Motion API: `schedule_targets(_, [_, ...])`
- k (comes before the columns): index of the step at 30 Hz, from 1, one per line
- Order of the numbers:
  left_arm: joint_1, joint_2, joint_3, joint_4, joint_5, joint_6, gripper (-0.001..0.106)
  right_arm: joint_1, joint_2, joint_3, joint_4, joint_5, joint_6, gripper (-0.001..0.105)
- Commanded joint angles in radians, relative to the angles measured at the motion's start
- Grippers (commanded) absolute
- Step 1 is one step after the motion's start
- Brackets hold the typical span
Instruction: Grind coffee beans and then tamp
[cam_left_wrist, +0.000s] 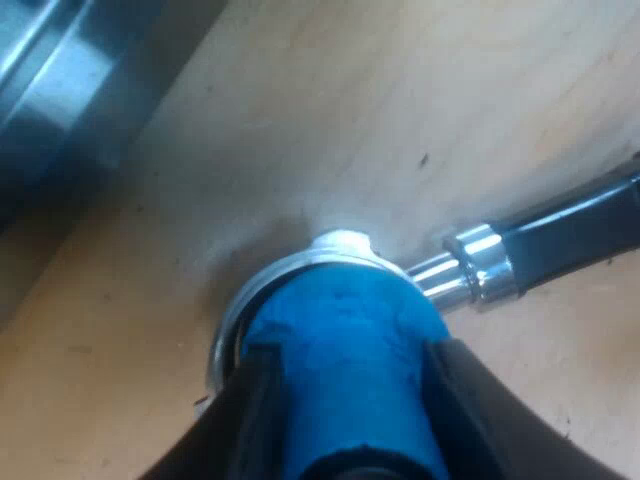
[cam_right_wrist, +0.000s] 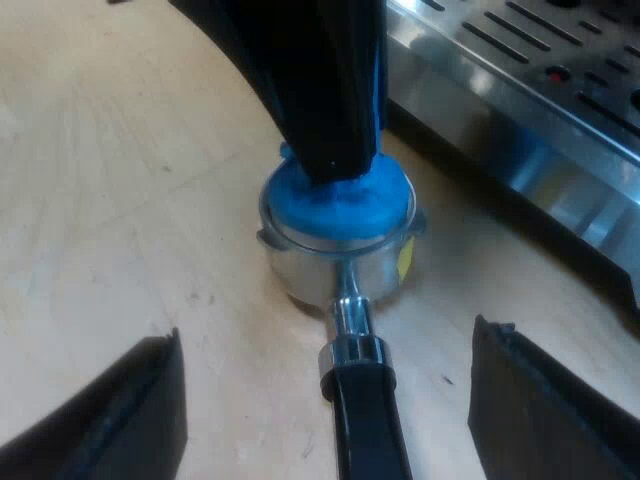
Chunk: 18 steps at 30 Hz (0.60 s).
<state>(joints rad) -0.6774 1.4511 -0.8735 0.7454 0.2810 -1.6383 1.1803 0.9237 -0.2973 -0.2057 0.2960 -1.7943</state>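
Pale wood tabletop (cam_right_wrist: 110, 170) is carrying the work, close by the espresso machine (cam_right_wrist: 520, 90). My left gripper (cam_left_wrist: 350, 420) is clamping the blue tamper (cam_left_wrist: 340, 330), which is sitting down in the basket of the metal holder (cam_right_wrist: 335, 262) just beneath. My right gripper (cam_right_wrist: 325, 335) is hanging spread wide astride the holder's dark handle (cam_right_wrist: 368, 430), touching nothing. I judge that tamping is under way; the next move is calling for a straight, level downward press.

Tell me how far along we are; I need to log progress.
Grinding seems done: the metal holder stands on the table, off the espresso machine. In hand: left gripper holds the blue tamper in its basket; right gripper open astride the handle. Left: press the tamper down level; grounds hidden.
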Motion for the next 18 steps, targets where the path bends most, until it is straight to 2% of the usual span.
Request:
schedule_targets(1, [-0.006,0.016,-0.004,-0.009,-0.023,0.006,0.0,-0.001,-0.006,0.001,-0.008,0.022,0.004,0.062])
schedule_targets(10, [-0.006,0.025,-0.004,-0.018,-0.038,0.006,0.0,-0.001,-0.006,0.001,-0.008,0.022,0.004,0.062])
schedule_targets(18, [-0.006,0.114,-0.004,0.01,-0.038,0.006,0.0,-0.001,-0.006,0.001,-0.008,0.022,0.004,0.062])
